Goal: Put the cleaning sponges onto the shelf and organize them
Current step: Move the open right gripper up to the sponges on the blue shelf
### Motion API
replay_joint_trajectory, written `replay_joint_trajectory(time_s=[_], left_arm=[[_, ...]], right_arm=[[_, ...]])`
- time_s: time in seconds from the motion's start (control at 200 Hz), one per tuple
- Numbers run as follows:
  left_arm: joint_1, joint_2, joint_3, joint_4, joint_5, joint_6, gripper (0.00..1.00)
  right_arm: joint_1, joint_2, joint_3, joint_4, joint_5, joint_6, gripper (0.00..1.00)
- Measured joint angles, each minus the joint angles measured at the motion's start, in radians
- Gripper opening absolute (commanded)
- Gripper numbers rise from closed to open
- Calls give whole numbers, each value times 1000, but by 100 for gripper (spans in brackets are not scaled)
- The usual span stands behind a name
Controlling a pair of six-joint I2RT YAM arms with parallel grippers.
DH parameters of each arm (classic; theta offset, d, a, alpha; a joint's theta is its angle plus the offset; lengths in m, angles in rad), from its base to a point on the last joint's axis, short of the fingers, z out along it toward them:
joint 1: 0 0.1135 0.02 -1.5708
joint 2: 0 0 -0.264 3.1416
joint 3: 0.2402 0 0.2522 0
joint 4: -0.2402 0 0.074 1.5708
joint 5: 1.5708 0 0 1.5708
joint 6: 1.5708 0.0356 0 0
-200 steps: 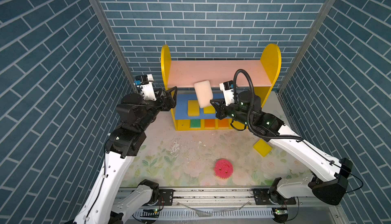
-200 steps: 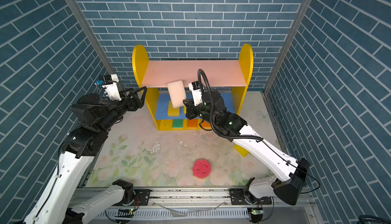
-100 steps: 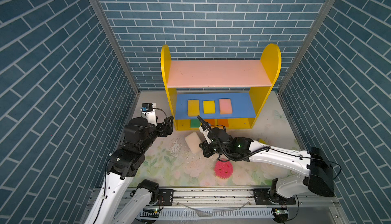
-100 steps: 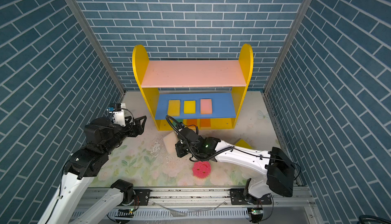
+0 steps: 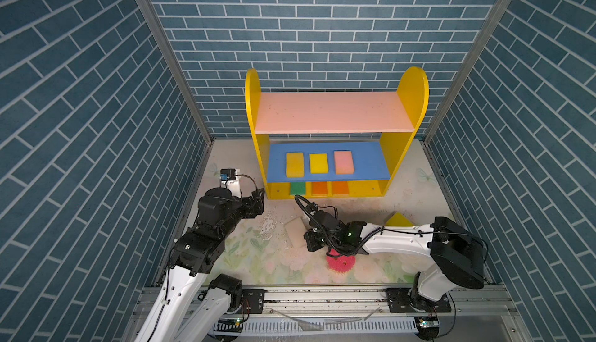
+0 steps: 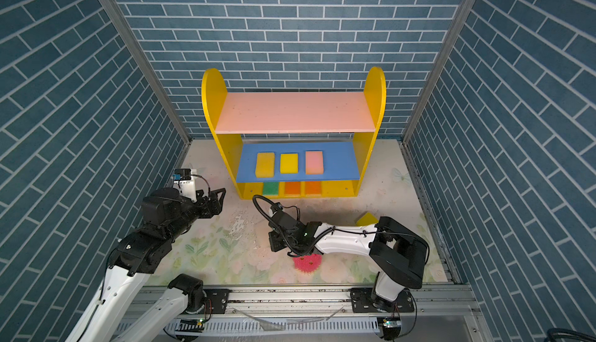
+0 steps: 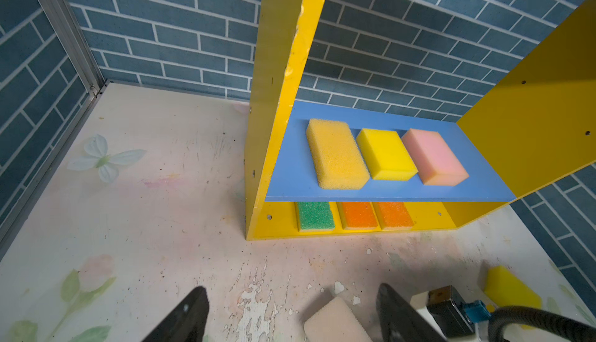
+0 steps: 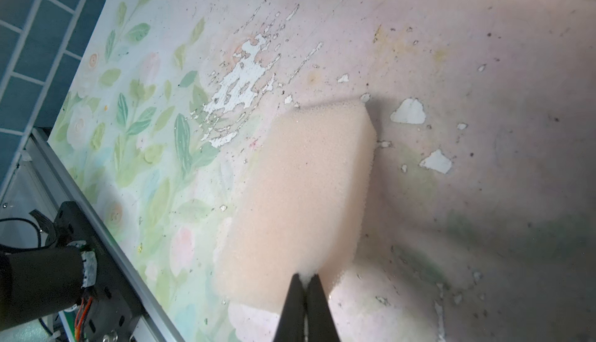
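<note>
Worn floral tabletop [image 8: 483,66], paint flaked, beneath everything. Right pincer [image 8: 305,280] clenched on near end of cream sponge [image 8: 300,195]: pinch plain from right wrist only, covered by right arm [image 6: 342,243] in a top view. Sponge's long axis straight out from fingertips, far end by flaked patch. Just behind pincer, round pink sponge [image 5: 340,261]; farther to its right, yellow sponge [image 5: 399,220], well apart. Left pincer [image 7: 292,288] released, empty, well to the left. Bare floor ahead, then shelf [image 5: 416,98]: upper row of sponges [image 7: 385,154] lengthwise front-to-back on blue board [image 5: 367,163], lower row of sponges [image 7: 358,214] in base, seen best from left wrist. Open room at blue board's right end.
</note>
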Motion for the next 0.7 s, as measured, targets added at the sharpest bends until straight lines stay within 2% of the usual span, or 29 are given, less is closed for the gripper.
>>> replay_joint_trajectory(time_s=[0.135,0.23,0.39,0.48,0.59,0.7], left_arm=[[0,0,-17,3,-2,-5,83],[0,2,-23,3,-6,-5,83],[0,2,-25,4,-10,-3,84],[0,-1,-37,5,-11,0,84],[0,-7,-61,5,-11,3,84],[0,-15,-94,-1,-11,3,84]], right_arm=[[-6,36,-2,31,-8,31,27],[-24,22,-15,47,-12,42,35],[-134,-117,-76,23,-8,50,38],[-197,-231,-79,-20,36,40,39],[-220,-344,-74,-60,105,10,39],[-227,-360,-35,-80,156,-36,38]])
